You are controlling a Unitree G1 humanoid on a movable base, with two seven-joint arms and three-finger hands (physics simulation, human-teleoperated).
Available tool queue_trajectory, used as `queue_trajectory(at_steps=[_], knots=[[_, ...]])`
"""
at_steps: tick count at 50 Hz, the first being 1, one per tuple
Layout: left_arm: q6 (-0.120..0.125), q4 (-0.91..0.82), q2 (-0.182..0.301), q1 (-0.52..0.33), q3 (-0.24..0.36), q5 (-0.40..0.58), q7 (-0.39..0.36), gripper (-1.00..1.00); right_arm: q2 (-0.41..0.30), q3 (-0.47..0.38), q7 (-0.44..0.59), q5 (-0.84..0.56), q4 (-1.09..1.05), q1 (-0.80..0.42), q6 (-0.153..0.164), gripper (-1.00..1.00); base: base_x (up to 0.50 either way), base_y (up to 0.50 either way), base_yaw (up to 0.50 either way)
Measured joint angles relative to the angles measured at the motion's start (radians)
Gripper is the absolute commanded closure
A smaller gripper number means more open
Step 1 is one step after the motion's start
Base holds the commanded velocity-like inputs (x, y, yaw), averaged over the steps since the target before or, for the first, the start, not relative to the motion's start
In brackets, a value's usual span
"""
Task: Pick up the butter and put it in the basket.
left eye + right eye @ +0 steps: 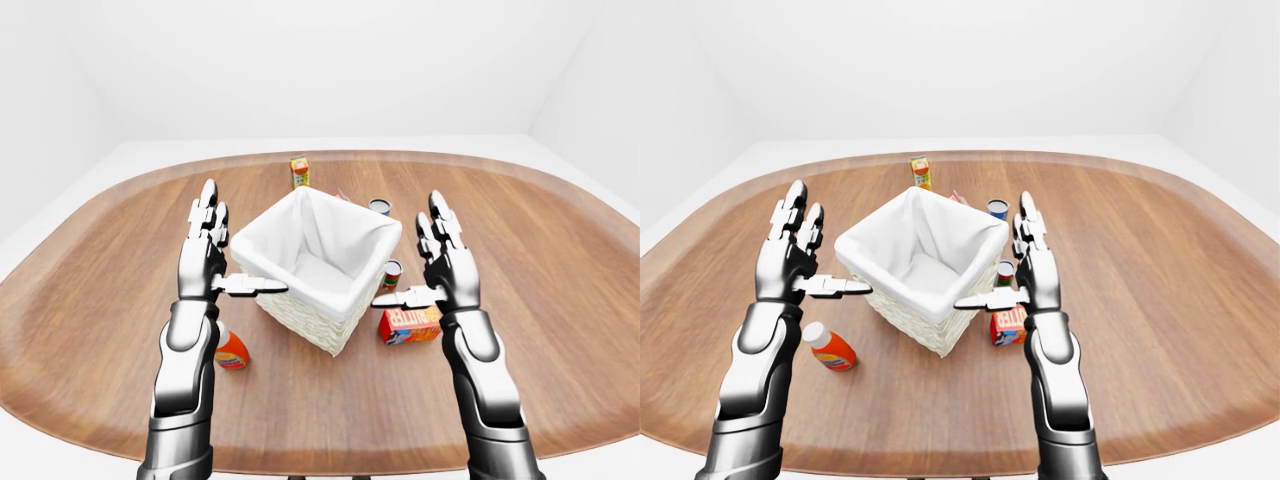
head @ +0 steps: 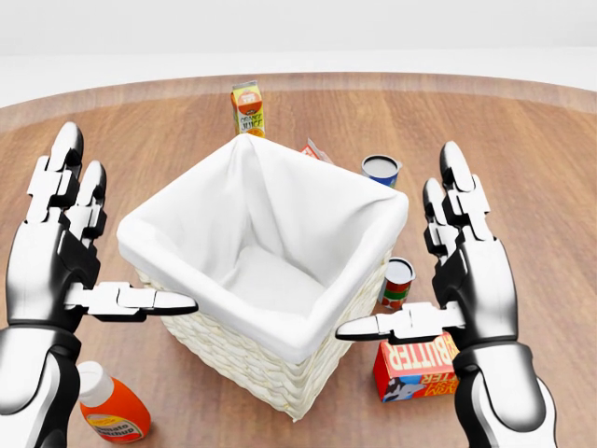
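Butter (image 2: 416,366) lies on the oval wooden table (image 1: 560,290), white room.

A broad oval wooden surface (image 1: 560,300) with visible grain fills most of the view. Plain white walls (image 1: 320,60) and a pale floor (image 1: 60,190) surround it under even, soft light.

Bright, even, sharp simulator light; soft shadows beneath objects on the table (image 1: 560,300), edges bowed by wide-angle distortion.
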Motion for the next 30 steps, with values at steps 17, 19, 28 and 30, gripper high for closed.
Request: queue_trajectory(at_steps=[17, 19, 28, 30], knots=[[0.0, -0.012, -0.001, 0.008, 0.001, -0.001, 0.005, -1.0, -0.113, -0.055, 0.074, -0.233, 0.346, -0.104, -0.175, -1.0, 0.0, 0.0, 0.0], [0.0, -0.013, -0.002, 0.009, 0.002, -0.001, 0.005, -1.0, -0.126, -0.057, 0.081, -0.27, 0.39, -0.115, -0.175, -1.0, 0.0, 0.0, 0.0], [0.0, -0.017, -0.002, 0.012, 0.003, -0.002, 0.006, -1.0, -0.162, -0.052, 0.141, -0.401, 0.528, -0.139, -0.175, -1.0, 0.0, 0.0, 0.0], [0.0, -0.017, -0.002, 0.012, 0.004, -0.003, 0.006, -1.0, -0.169, -0.05, 0.153, -0.427, 0.559, -0.146, -0.175, -1.0, 0.0, 0.0, 0.0]])
